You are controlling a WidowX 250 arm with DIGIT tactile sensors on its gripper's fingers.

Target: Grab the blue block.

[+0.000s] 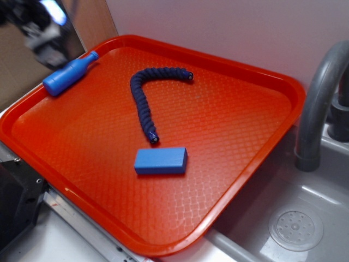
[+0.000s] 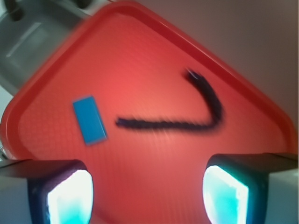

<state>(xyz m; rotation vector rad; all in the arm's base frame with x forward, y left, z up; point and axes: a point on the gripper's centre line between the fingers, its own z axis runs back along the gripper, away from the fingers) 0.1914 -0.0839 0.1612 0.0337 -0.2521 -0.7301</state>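
Here, in the exterior view, a red tray (image 1: 248,82) fills most of the frame, tilted as a diamond. The blue block (image 1: 161,161) lies flat on it, low and just left of centre, well inside the rim. A dark rope (image 1: 146,94) curves in a hook above the block, its lower end just beside the block's upper edge, though I cannot tell if they touch. A blue bottle (image 1: 68,75) lies on its side at the upper left, over the tray's rim. A grey tap (image 1: 316,103) rises at the right edge, above a sink (image 1: 297,229) at lower right. The arm is only a dark blur in the upper left corner. In the wrist view, which is blurred, the pincer (image 2: 147,193) hangs above the tray (image 2: 140,42), its two pads (image 2: 70,198) wide apart at the bottom corners with nothing between them. The block (image 2: 89,119) sits left of centre, well apart from both pads, with the rope (image 2: 187,119) stretching to its right.
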